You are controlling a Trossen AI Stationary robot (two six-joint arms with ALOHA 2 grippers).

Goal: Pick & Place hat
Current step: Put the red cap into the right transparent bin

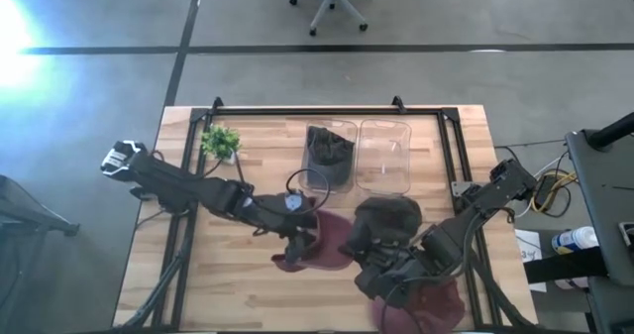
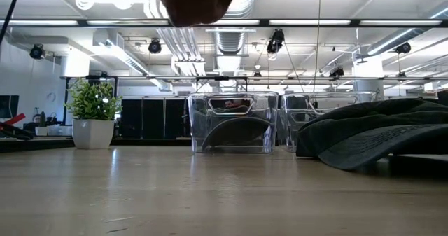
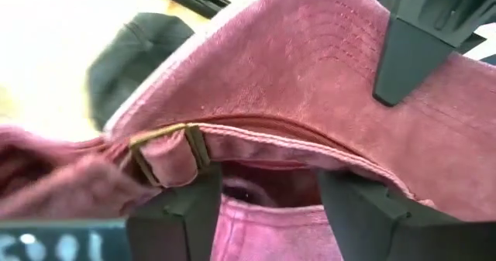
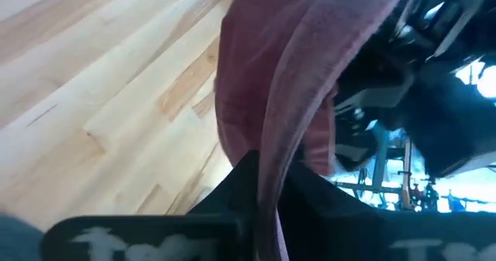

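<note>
Hat: maroon suede cap (image 1: 325, 240) held off table by right arm | left gripper (image 3: 267, 207) open at strap band | right gripper (image 4: 263, 187) pinching brim | risk: fabric may slip the one grip, dropping it short of clear plastic bin (image 1: 384, 157).

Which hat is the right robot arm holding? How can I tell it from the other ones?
Find the two clear bins at the table's back; in front of them the right gripper pinches one hat, with the left one open at it. It is the dark red one; the loose hat beside it is dark grey.
</note>
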